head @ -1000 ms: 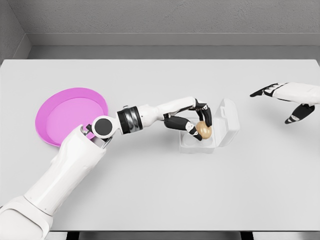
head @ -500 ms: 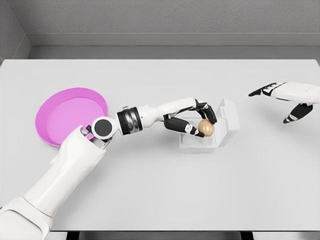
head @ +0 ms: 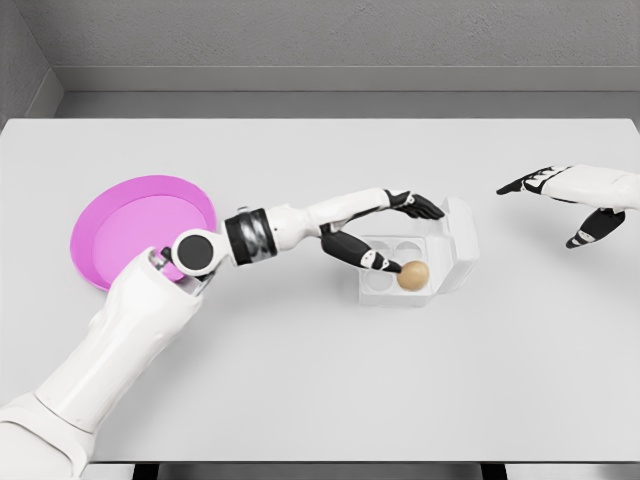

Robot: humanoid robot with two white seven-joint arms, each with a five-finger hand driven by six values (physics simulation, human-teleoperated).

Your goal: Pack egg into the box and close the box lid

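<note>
A white plastic egg box (head: 402,287) sits mid-table with its lid (head: 461,238) standing open on the right side. A brown egg (head: 412,275) rests in the box's front right cup. My left hand (head: 398,236) hovers over the box with fingers spread; its thumb tip still reaches the egg's left side while the other fingers point right, above the cups. My right hand (head: 572,195) floats above the table at the far right, fingers relaxed and holding nothing.
A round pink plate (head: 140,229) lies at the left of the white table (head: 320,380), partly behind my left elbow. The table's back edge faces a grey wall.
My left hand has opened and let go of the egg, which now lies lower in the box's front right cup. The fingers lifted and spread. The right hand barely moved.
</note>
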